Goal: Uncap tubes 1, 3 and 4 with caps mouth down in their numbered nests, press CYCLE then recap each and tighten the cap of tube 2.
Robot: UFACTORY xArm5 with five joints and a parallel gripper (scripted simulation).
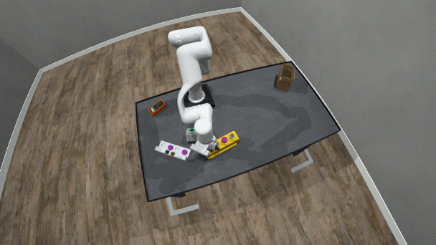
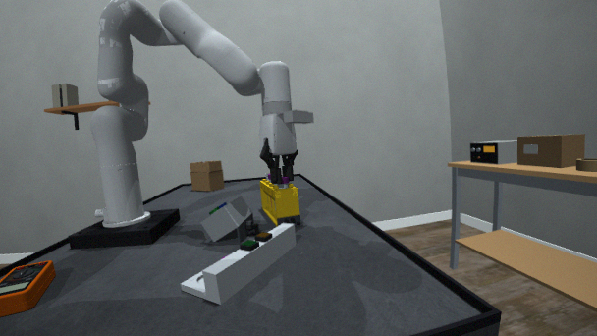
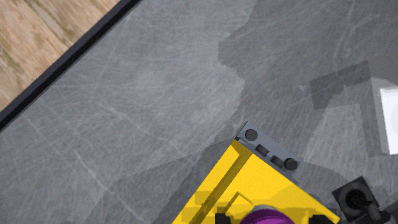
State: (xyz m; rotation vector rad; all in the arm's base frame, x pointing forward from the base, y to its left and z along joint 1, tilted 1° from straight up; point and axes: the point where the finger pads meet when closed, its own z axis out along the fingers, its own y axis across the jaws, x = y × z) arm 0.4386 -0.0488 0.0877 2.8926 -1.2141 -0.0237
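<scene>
The yellow decapping station (image 1: 223, 144) stands on the dark table and also shows in the exterior view (image 2: 280, 201). One tube keeps a purple cap (image 1: 224, 140). The tube next to it (image 1: 232, 135) is uncapped. My gripper (image 2: 280, 178) points straight down over the station's other end. In the wrist view its fingertips stand either side of a purple cap (image 3: 265, 218) at the bottom edge, slightly apart from it. The gripper is open. The white cap tray (image 1: 173, 150) holds two purple caps (image 1: 170, 147) (image 1: 184, 152) in its nests. Which tube number lies under the gripper I cannot tell.
The grey key housing (image 1: 191, 135) with its green key (image 1: 191, 130) sits just behind the tray and station. Two unlit lamps (image 2: 256, 240) sit on the tray's front. An orange meter (image 1: 156, 107) lies at the table's far left and a cardboard box (image 1: 285, 77) at the far right corner.
</scene>
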